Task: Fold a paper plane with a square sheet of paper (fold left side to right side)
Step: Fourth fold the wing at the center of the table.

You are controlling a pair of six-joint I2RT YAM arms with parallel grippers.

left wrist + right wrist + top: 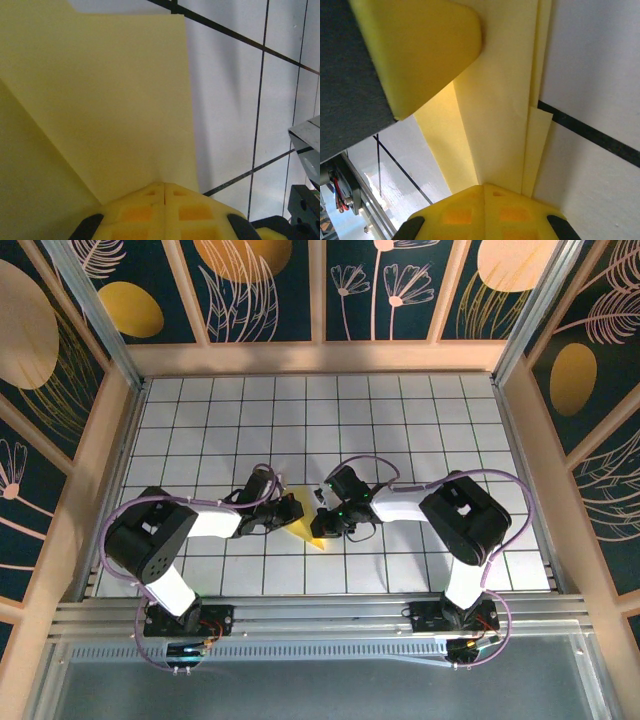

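Yellow paper plane (300,523), folded layers, pointed, on white tiles

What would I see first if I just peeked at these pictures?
The bright yellow folded sheet of paper jumps out, lying in the middle of the white tiled table. The left end effector and the right end effector lean in from either side, both shut, their yellow tips at the paper. All around stand dark blue wall panels painted with golden blobs and flowers.

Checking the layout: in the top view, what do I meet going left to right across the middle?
Left arm's elbow → left gripper → yellow paper → right gripper → right arm's elbow.
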